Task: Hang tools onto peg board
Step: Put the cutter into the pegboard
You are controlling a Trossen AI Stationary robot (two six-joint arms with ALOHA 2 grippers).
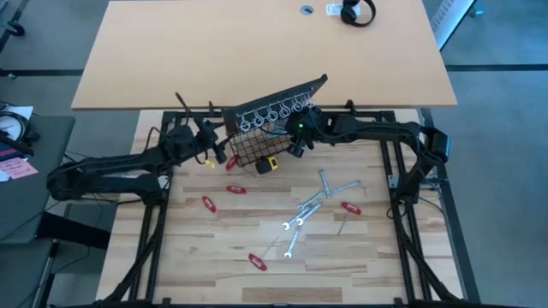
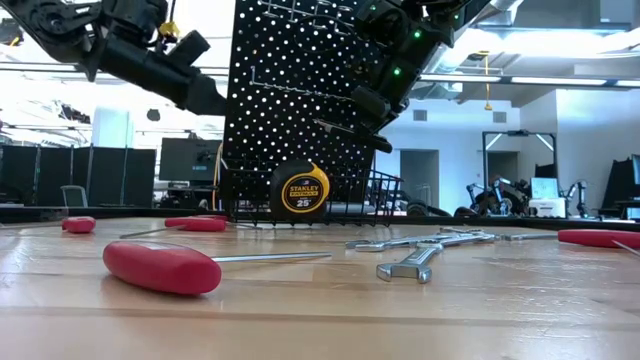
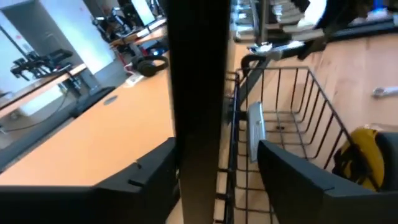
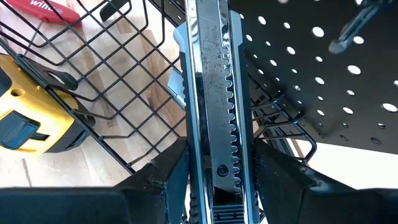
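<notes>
The black peg board (image 1: 282, 96) stands upright at the table's far edge, with ring hooks (image 1: 274, 111) and a wire basket (image 1: 250, 152) at its base. My right gripper (image 4: 217, 165) is in front of the board, above the basket, shut on a silver utility knife (image 4: 214, 74). My left gripper (image 3: 214, 171) is open at the board's left side, a finger standing on either side of the board's edge (image 3: 199, 93); whether a finger touches it, I cannot tell. Red-handled tools (image 1: 235, 188) and silver wrenches (image 1: 312, 210) lie flat on the table. My right gripper pinches the utility knife between its two fingers, one on each long side (image 4: 214, 155), at its rear part. The knife runs forward along the fingers, its toothed slider face toward the wrist camera. The fingers slant down toward the board. The knife is lifted clear above the basket.
A yellow tape measure (image 1: 270, 164) sits on the table just in front of the basket. Loose tools spread over the table's middle and near part: a red handle (image 2: 160, 267) and a wrench (image 2: 420, 262) close to the low camera. A tan desk (image 1: 257, 43) lies beyond the board.
</notes>
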